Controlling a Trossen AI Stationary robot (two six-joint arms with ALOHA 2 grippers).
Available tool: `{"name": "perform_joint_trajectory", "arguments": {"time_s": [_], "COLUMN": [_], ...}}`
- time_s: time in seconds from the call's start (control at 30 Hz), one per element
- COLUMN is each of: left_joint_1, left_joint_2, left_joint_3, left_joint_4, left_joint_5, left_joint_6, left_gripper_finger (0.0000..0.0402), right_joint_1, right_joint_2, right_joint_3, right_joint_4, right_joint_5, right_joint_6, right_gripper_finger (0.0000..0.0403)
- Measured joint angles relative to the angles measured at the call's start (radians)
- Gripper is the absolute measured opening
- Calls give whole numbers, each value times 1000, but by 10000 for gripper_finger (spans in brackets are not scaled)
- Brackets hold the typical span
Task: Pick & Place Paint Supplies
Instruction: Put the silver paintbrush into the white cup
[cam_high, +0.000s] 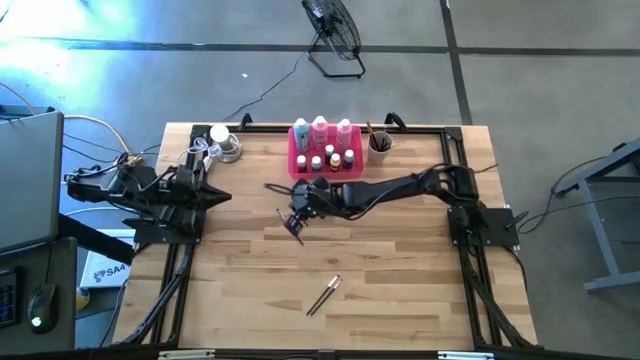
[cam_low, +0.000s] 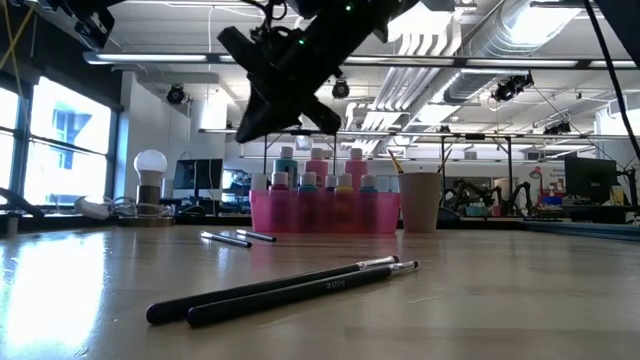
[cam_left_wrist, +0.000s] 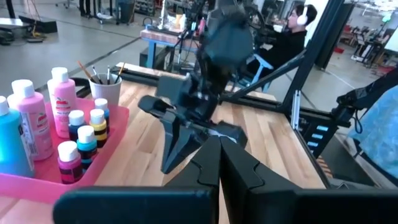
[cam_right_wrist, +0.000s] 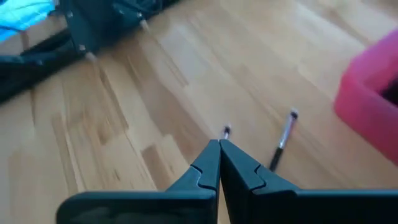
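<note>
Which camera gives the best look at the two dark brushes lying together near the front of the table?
The low view: the two dark brushes fill its foreground. The high view shows them small; neither wrist view clearly shows them.

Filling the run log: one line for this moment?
right tool: shut, empty, above loose brushes | left tool: shut, parked | pink tray: bottles inside

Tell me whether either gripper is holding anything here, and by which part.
Nothing is held. The right gripper hangs over the table near two loose paintbrushes, fingers shut on nothing. The left gripper waits at the table's left edge, also shut and empty.
</note>
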Motion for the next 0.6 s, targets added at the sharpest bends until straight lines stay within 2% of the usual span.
{"name": "perform_joint_trajectory", "arguments": {"time_s": [0.23,0.5,0.6], "left_joint_1": [0,0,0], "left_joint_2": [0,0,0], "left_joint_3": [0,0,0], "left_joint_4": [-16,-16,-16], "left_joint_5": [-1,-3,-3], "left_joint_6": [0,0,0], "left_gripper_finger": [0,0,0], "right_joint_1": [-18,-16,-16], "right_joint_2": [21,41,43], "right_joint_3": [-2,-3,-2], "right_joint_4": [-11,-6,7], "right_joint_5": [-9,1,23], "right_joint_6": [116,118,118], "right_gripper_finger": [2,4,21]}}
